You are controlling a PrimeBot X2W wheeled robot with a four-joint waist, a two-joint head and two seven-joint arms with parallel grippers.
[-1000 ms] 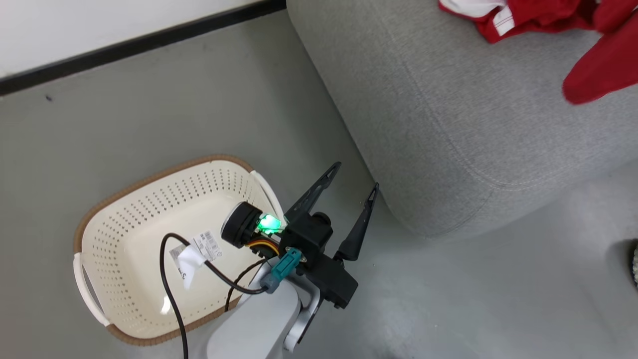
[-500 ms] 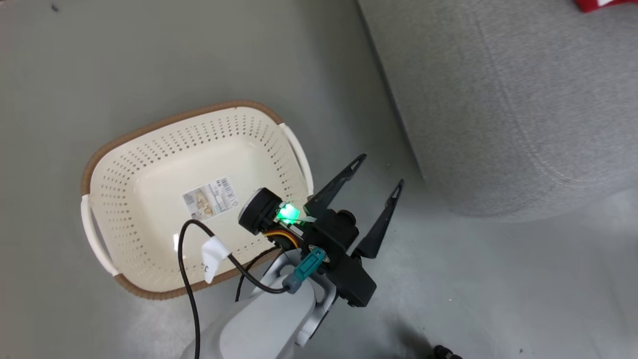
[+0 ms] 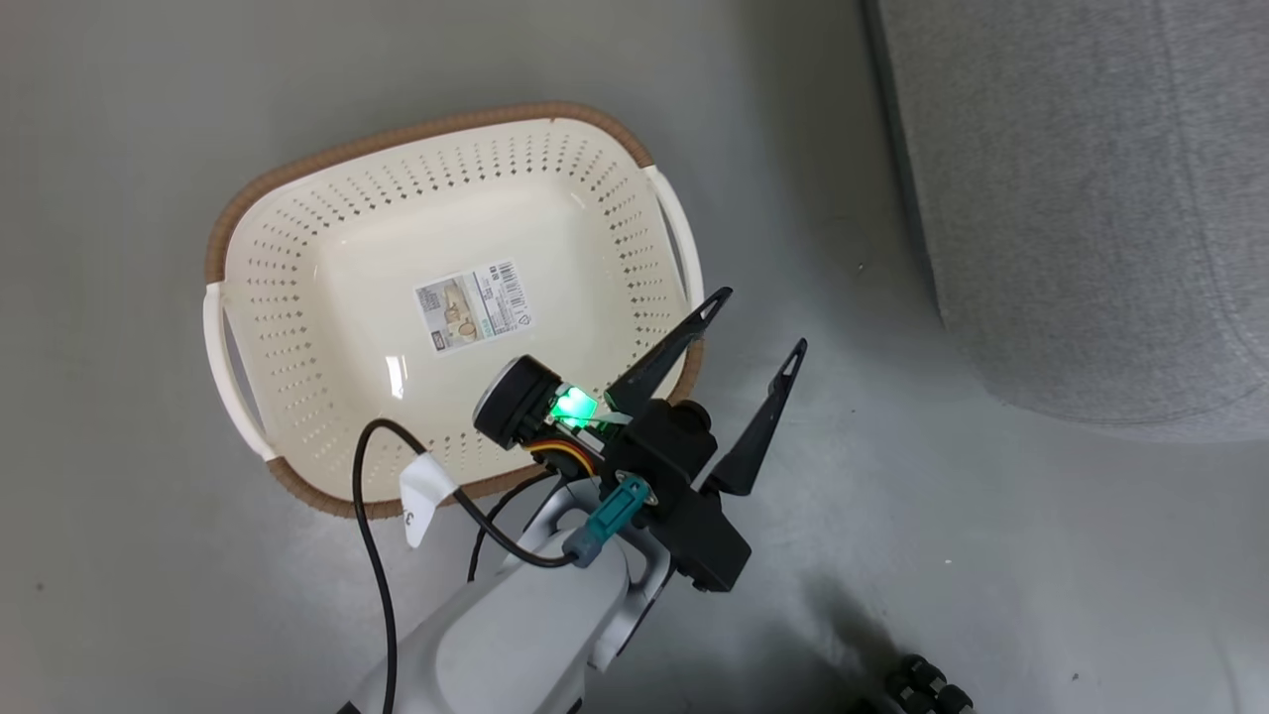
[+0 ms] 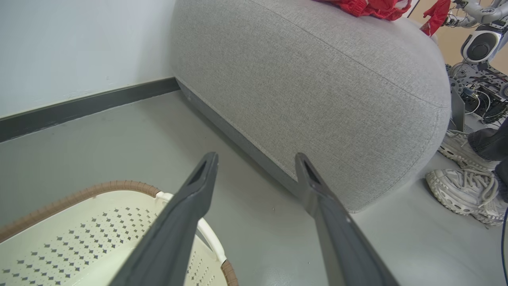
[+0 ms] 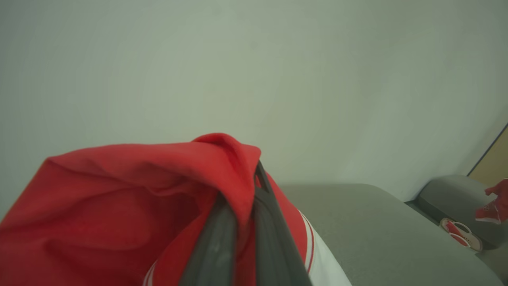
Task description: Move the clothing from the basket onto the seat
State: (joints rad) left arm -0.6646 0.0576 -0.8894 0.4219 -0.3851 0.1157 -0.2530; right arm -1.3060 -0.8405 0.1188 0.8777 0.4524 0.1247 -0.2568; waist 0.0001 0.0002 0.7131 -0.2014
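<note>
The cream basket (image 3: 397, 134) stands on the grey floor with nothing in it but its label sticker (image 3: 474, 305). My left gripper (image 3: 760, 319) hangs open over the floor between the basket's right handle and the grey seat (image 3: 1071, 198). In the left wrist view the open left gripper (image 4: 254, 157) points at the seat's (image 4: 317, 79) side, the basket rim (image 4: 99, 186) lies at lower left, and red clothing (image 4: 369, 6) rests on the seat top. My right gripper (image 5: 254, 190) is shut on a red garment (image 5: 119, 198) with white stripes, held above the seat (image 5: 377, 230).
A person's pale sneakers (image 4: 464, 190) stand at the seat's far corner, with another robot's hardware (image 4: 482, 39) behind them. A dark skirting board (image 4: 79, 107) runs along the wall. Black wheels (image 3: 927, 684) show at the floor's lower edge. Another red item (image 5: 492, 206) lies on a distant cushion.
The head camera has swung down and left: basket and seat slid right and up in the picture, and the red clothing left it. The left gripper stays open.
</note>
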